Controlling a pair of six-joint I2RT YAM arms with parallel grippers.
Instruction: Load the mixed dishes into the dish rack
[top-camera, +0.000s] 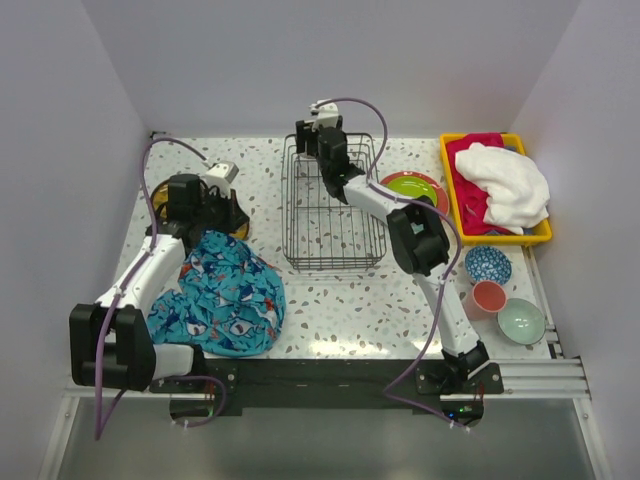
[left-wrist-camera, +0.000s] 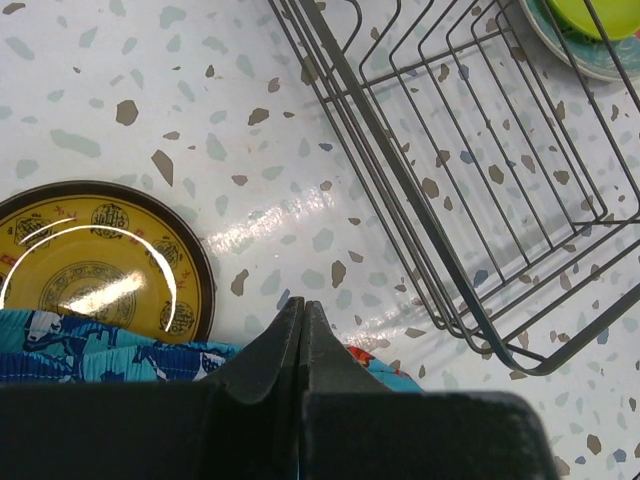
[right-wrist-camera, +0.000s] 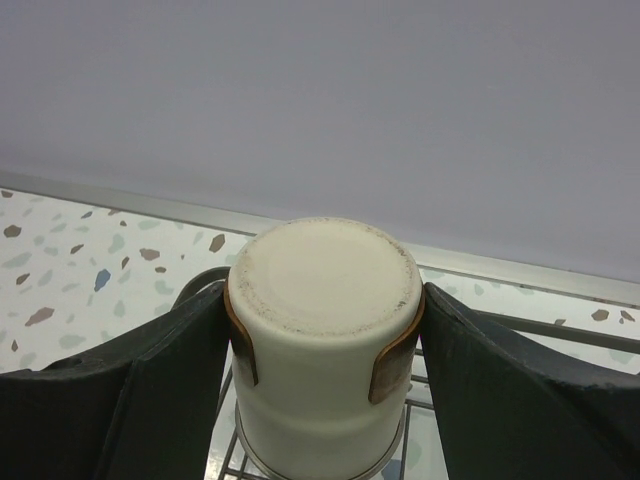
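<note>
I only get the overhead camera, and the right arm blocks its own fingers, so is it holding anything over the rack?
Observer: Yes, the right gripper grips a cream cup, its base facing the wrist camera.
Operator: And the left gripper?
Observer: Shut, holding nothing, over the table beside a yellow plate.
Operator: Is that plate free?
Observer: No, the blue cloth overlaps one edge.
</note>
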